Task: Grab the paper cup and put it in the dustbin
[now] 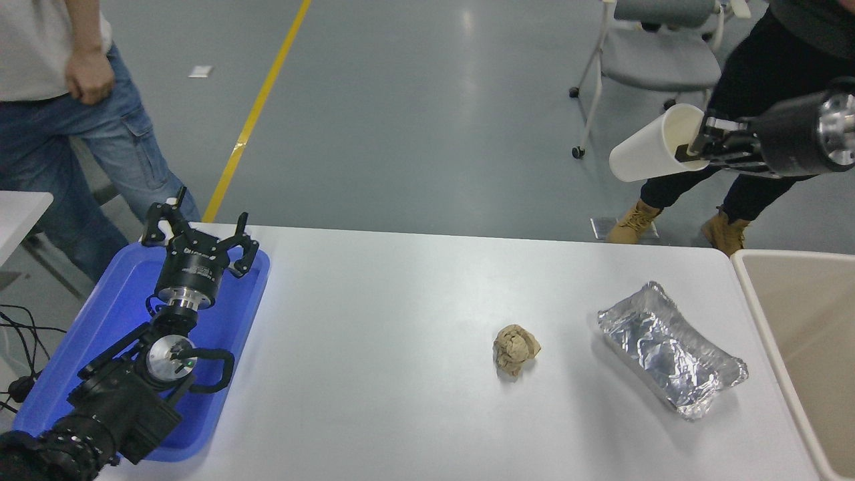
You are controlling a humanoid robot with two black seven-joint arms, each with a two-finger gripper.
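Jaws of right gripper (695, 143) clamp one paper cup (651, 153) (left gripper (197, 234) spread).

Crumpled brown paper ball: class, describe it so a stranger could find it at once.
Start at the white table. Near its middle, left of the silver foil tray, sits the crumpled brown paper ball. It is the only small, tan, wrinkled lump there.

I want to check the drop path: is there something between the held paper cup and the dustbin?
Nothing visible does. The right end effector holds the paper cup by its rim, high beyond the table's far edge. The dustbin is at the right, open on top. The foil tray lies lower, beside the bin.
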